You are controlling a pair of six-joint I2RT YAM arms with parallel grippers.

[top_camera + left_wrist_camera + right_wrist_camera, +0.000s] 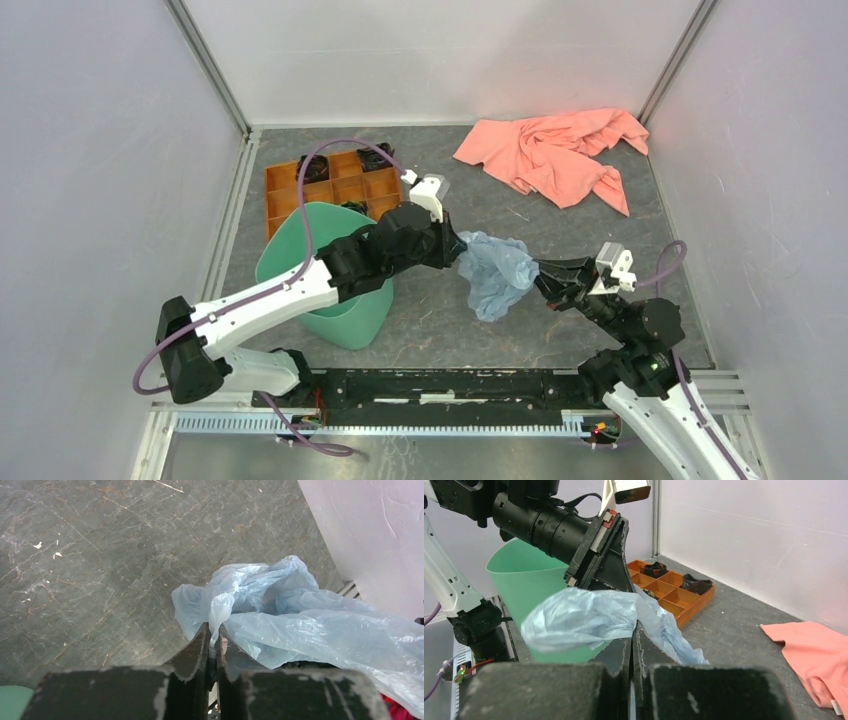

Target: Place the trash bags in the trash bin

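The pale blue trash bag (pixel 497 271) hangs crumpled above the table between my two grippers. My left gripper (pixel 458 248) is shut on its left edge; in the left wrist view (pixel 214 630) the film (pixel 300 615) is pinched between the jaws. My right gripper (pixel 541 272) is shut on its right edge; in the right wrist view (pixel 633 628) the bag (pixel 584 615) spreads in front of the jaws. The mint-green trash bin (pixel 335 275) stands upright left of the bag, under my left arm, and shows in the right wrist view (pixel 524 577).
An orange compartment tray (pixel 335 185) with dark items sits behind the bin, also in the right wrist view (pixel 674 592). A salmon-pink cloth (pixel 560 150) lies at the back right, also in the right wrist view (pixel 819 655). White walls enclose the table.
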